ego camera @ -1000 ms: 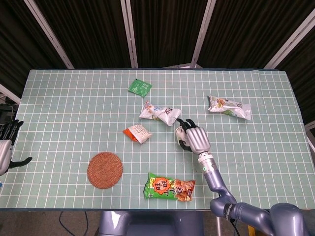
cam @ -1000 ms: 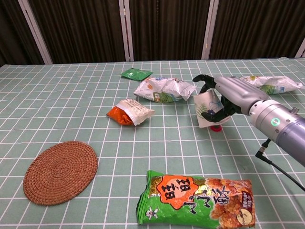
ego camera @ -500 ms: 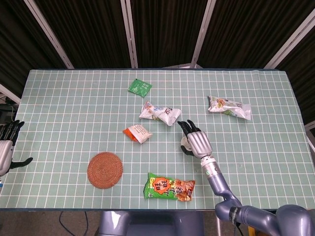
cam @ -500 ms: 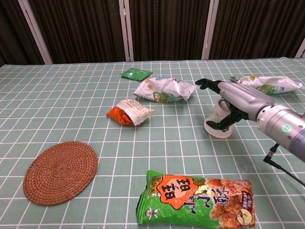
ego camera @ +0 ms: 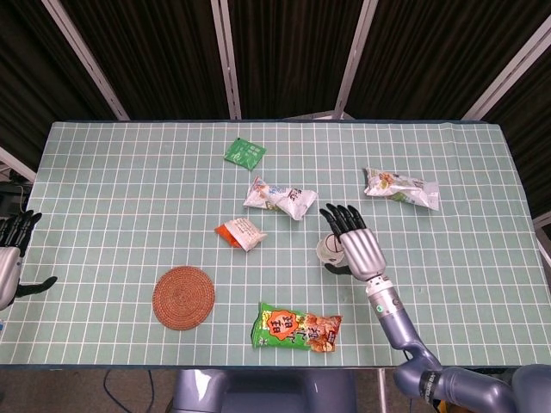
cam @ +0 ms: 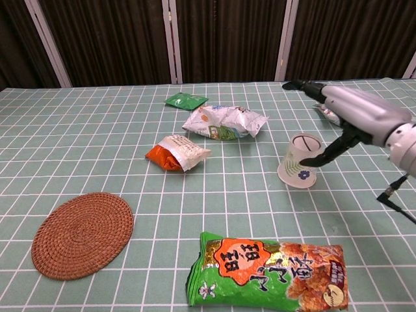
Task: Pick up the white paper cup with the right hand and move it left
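the left hand (ego camera: 10, 258) shows only at the head view's edge, partly cut off, holding nothing that can be seen. the chest view shows the white paper cup (cam: 300, 161) standing on the bench (cam: 78, 149), blue flower print facing out. the right hand (cam: 354, 114) has let go since a second ago: its fingers (cam: 311, 160) are spread, one tip at the cup's side, the cup now set down rather than lifted.

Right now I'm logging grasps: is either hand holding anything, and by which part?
Nothing is held. The right hand is open, fingers spread, above the white paper cup, which stands on the table. The left hand hangs empty at the table's edge.
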Controlling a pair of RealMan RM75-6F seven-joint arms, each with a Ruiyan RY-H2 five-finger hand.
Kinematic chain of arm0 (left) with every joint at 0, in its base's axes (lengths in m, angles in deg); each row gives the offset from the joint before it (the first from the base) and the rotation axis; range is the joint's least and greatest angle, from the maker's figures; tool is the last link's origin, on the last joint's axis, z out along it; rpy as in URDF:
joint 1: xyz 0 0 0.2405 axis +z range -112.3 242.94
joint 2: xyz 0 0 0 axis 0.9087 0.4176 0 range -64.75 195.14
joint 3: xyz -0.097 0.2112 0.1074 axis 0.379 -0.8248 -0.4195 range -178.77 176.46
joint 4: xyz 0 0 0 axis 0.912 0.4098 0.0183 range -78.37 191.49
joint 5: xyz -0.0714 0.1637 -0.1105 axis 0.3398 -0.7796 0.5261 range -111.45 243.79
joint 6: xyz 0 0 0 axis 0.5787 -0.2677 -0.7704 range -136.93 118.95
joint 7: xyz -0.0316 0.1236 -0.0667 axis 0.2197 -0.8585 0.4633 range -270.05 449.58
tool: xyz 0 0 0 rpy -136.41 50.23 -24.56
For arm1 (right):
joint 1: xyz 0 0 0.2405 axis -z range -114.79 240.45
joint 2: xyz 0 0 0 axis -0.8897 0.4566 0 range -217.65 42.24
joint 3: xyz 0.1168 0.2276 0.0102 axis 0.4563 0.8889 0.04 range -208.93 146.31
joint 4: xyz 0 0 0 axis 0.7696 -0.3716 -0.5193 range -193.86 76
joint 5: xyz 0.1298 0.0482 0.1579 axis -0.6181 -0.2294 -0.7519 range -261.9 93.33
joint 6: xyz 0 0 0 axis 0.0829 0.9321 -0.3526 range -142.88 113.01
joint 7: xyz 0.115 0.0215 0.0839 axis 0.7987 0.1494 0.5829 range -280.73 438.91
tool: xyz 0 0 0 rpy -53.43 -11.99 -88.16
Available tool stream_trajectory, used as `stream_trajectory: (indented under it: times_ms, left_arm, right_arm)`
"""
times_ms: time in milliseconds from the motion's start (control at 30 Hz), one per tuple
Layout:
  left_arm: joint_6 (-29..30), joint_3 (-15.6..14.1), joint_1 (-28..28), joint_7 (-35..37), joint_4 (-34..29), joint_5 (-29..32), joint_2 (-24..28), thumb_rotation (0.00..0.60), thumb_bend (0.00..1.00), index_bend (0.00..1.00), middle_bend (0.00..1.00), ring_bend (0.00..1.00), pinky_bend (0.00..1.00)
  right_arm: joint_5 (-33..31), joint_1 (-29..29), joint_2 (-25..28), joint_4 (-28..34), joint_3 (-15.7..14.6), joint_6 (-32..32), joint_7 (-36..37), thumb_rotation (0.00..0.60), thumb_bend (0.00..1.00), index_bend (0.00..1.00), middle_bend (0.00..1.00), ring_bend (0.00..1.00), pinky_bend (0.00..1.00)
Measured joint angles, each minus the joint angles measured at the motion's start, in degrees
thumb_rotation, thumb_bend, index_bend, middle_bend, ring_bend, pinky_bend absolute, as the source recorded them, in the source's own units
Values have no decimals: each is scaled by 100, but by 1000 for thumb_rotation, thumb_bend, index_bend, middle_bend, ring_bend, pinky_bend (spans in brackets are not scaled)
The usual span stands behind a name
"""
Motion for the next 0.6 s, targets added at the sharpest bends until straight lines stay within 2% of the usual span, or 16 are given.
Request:
stream_trajectory:
  times_ms: [200, 367, 600]
  left_arm:
    - [239, -44, 74, -76, -43, -204, -25, 600, 0, 0, 0, 0, 0]
    - [448, -123, 152, -348, -5, -394, -176, 600, 0, 0, 0, 0, 0]
    - [813, -268, 366, -397, 58, -691, -303, 600, 0, 0, 0, 0, 0]
  right_arm:
    - [281, 451, 944, 717, -178, 542, 114, 600, 0, 0, 0, 0, 0]
    - [441, 1011, 1674, 1099, -491, 1023, 143, 600, 0, 0, 0, 0, 0]
    - [687, 1697, 2134, 1241, -867, 1712, 121, 600, 0, 0, 0, 0, 0]
